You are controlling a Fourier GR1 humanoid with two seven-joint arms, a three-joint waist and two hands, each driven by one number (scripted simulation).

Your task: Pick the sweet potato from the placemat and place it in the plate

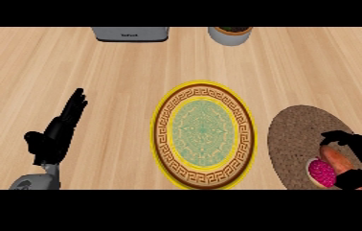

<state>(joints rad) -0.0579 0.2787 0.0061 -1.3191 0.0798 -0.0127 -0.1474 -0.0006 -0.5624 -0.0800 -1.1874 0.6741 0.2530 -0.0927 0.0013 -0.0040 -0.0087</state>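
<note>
At the lower right edge of the view, the robot's right hand (344, 158) curls over the sweet potato (332, 159), thumb and fingers wrapped around the orange root while it lies on the round brown placemat (297, 129). A pink-ended piece (322, 172) sits just beneath the hand, touching the root; it is a separate thing, not the potato's cut face. The grasp step looks to be in hand: the fingers close around the vegetable, but it does not appear to have left the mat yet.

To the left of that hand, just beside the mat, waits the plate (161, 129), yellow-rimmed with a brown key border and a green centre, nothing on it. The next move calls for a lift clear of the mat, a short carry leftward over the plate's rim, and a release near its middle.

Well apart on the far side of the plate, the left hand (58, 134) rests with fingers straight and pointing up. Beyond both hands, a toaster (131, 33) and a potted plant (231, 34) stand at the counter's (106, 81) back edge.
</note>
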